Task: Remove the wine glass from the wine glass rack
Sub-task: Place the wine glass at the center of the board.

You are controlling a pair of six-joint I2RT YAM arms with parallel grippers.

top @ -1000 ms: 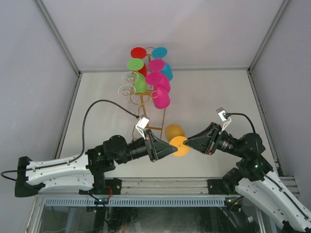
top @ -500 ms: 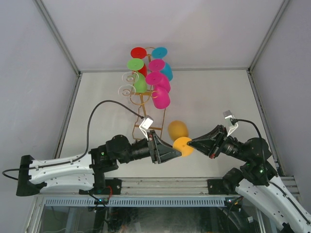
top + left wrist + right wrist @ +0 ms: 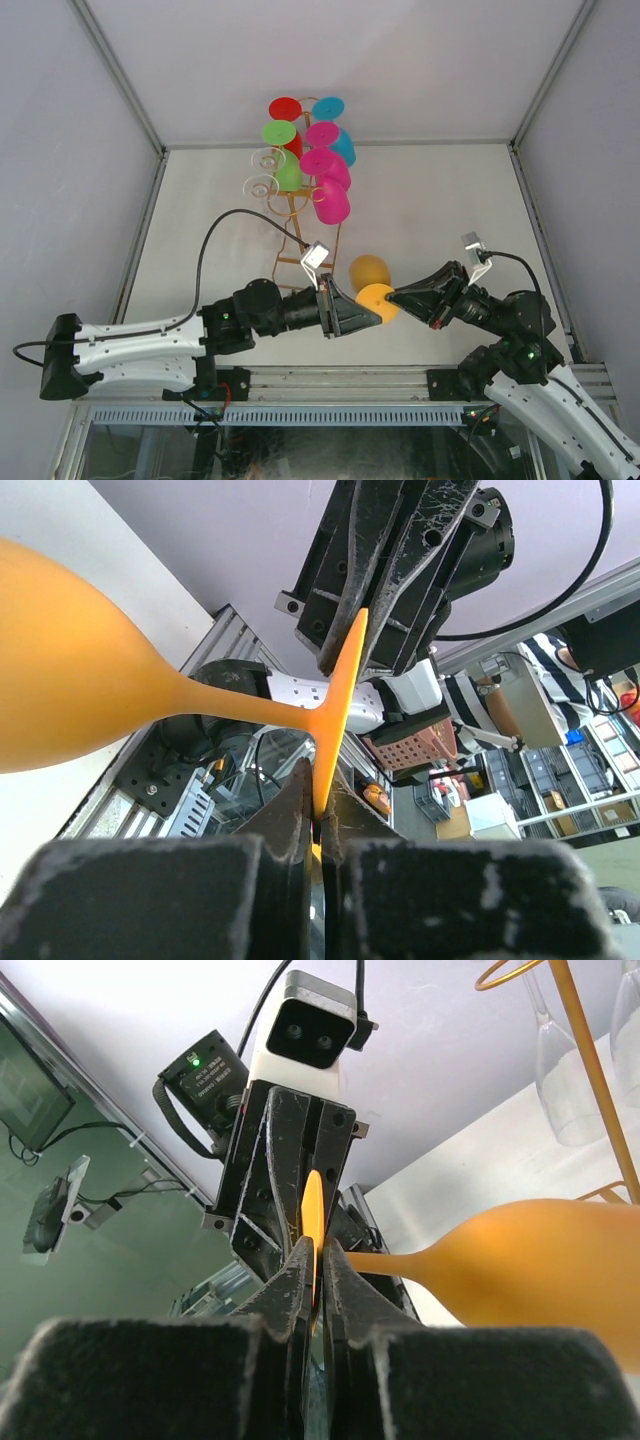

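1. Orange wine glass (image 3: 370, 272), one. It is off the rack and held in the air over the near edge of the desk (image 3: 450, 200), about midway between the two arms. The stem is roughly upright and the bowl points down toward the desk. How high it is above the surface cannot be told.
2. Left claw (image 3: 372, 316), one. The fingers are closed almost together, pinching the rim of the glass's thin foot.
3. Right claw (image 3: 393, 297), one. It is closed in the same way on the opposite rim of the same foot, so the foot is nipped from both sides.
4. Handling, judged: light, stiff, smooth and probably slippery. The slender stem is the weak point. A pinch on the foot's edge gives little purchase, and the bowl's weight could swing the glass about that edge. The stem just above the bowl, or the foot taken deeper between the pads, looks the surer hold.
5. Wine glass rack (image 3: 293, 205), one. It is gold wire and stands toward the far edge, left of centre, well apart from the held glass.
6. Glasses hanging on the rack, as far as the overlap lets them be counted:
   - red glass (image 3: 286, 108), one
   - cyan glass (image 3: 328, 108), one
   - green glass (image 3: 279, 132), one
   - magenta glasses (image 3: 332, 205), two
   - clear glasses (image 3: 262, 186), two
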